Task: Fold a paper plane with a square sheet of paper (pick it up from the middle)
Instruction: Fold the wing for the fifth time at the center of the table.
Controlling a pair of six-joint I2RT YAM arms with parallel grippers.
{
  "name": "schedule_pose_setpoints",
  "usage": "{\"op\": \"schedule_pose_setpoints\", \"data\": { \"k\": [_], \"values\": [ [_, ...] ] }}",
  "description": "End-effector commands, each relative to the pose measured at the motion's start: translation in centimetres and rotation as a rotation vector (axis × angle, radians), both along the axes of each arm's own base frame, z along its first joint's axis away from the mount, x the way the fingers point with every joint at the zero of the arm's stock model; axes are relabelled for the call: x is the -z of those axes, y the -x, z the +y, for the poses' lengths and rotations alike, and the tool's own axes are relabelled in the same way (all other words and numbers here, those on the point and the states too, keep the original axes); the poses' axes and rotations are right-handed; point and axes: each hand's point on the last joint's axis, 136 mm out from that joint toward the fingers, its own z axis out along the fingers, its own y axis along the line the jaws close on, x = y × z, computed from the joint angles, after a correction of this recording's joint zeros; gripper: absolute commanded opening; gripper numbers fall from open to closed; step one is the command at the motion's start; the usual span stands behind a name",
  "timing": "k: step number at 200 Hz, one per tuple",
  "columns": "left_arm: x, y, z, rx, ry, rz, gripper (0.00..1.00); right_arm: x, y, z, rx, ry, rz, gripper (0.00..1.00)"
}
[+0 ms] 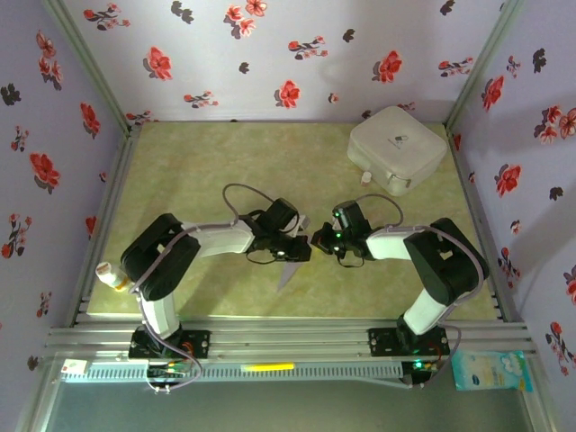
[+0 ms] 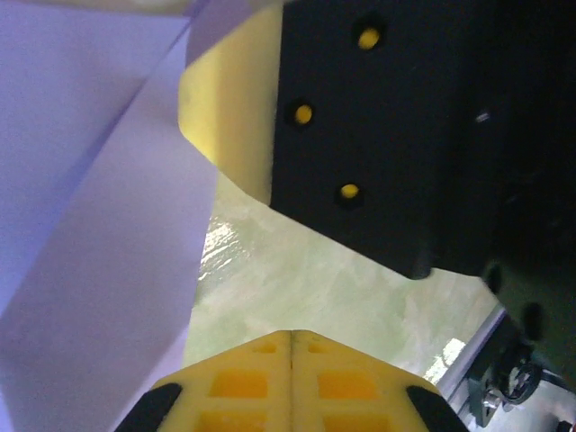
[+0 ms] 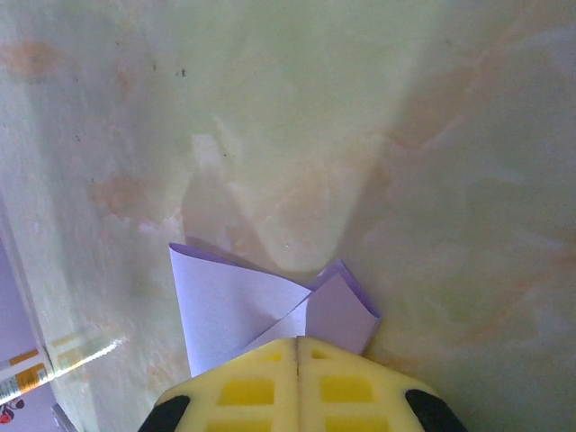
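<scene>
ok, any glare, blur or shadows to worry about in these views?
Top external: evenly lit and sharp. Left wrist: the folded pale lavender paper sheet is soft, very close to the lens; white glare patch on the green marbled tabletop. Right wrist: soft grey shadow on the tabletop beyond the paper, glare streak at lower left.

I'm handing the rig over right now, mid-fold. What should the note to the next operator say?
Right gripper: shut on the paper plane, with folded layers poking past its fingertips.
Left gripper: shut, close against the right one. Paper lies beside it, but its grip is unclear.
Plane is at mid-table, its point toward the arm bases. The white box is far right, apart.
Done: folds made.
Left: probably the finishing folds and set-down.
</scene>
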Motion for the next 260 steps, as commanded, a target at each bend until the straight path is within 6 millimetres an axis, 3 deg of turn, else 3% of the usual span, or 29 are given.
{"op": "schedule_pose_setpoints", "data": {
  "k": [1, 64, 140, 152, 168, 188, 206, 226, 260],
  "values": [
    [2.0, 1.0, 0.9, 0.026, -0.065, 0.036, 0.06, 2.9, 1.1, -1.7, 0.048, 0.102, 0.075, 0.00],
    [5.3, 4.5, 5.2, -0.019, -0.145, 0.120, 0.06, 3.3, 1.2, -2.4, 0.062, 0.137, 0.076, 0.00],
    [3.9, 6.6, 8.0, -0.056, -0.121, 0.119, 0.08, 2.8, 1.0, -2.1, 0.052, 0.122, 0.064, 0.00],
    [2.7, 6.1, 8.2, -0.082, -0.102, 0.064, 0.06, 2.6, 0.9, -1.8, 0.046, 0.108, 0.056, 0.00],
    [-0.6, 4.7, 8.2, -0.133, -0.013, -0.044, 0.05, 1.8, 0.7, -1.1, 0.024, 0.073, 0.040, 0.02],
    [-3.1, 2.5, 9.3, -0.201, 0.034, -0.128, 0.10, -0.4, -0.1, 0.4, -0.007, -0.012, -0.019, 0.06],
    [-2.8, 0.8, 10.5, -0.244, 0.020, -0.100, 0.11, -3.1, -1.0, 1.3, -0.024, -0.075, -0.088, 0.11],
    [-2.1, -0.4, 10.6, -0.253, -0.003, -0.053, 0.19, -5.5, -1.3, 1.4, -0.027, -0.097, -0.146, 0.19],
    [-1.3, -1.1, 9.4, -0.214, -0.011, -0.015, 0.23, -6.0, -0.1, -0.8, 0.003, -0.011, -0.167, 0.25]
  ]
}}
